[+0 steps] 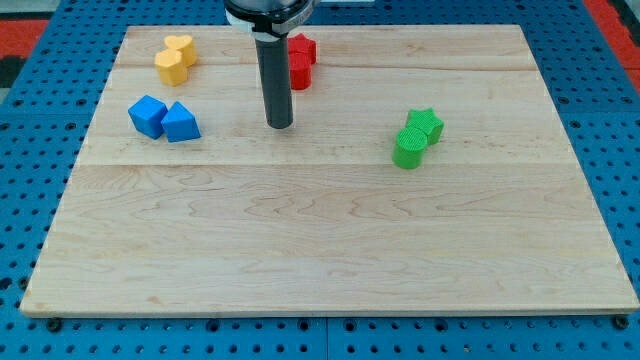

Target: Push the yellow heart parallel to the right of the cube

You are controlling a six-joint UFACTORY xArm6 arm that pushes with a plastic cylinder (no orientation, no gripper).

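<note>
On the wooden board [330,260], my tip [279,126] sits at centre-top. 2 yellow blocks [175,58] touch at 10 o'clock from it, the blue cube [147,115] and blue triangular block [181,122] touch at 9, 2 red blocks [300,58] stack just behind the rod at 12, and the green star [425,124] touches the green cylinder [408,149] at 3.

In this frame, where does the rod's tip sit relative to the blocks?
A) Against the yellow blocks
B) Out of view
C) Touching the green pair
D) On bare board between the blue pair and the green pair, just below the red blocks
D: my tip rests on bare board, with the blue cube toward the view's left, the green blocks toward the right and the red blocks just above.
</note>
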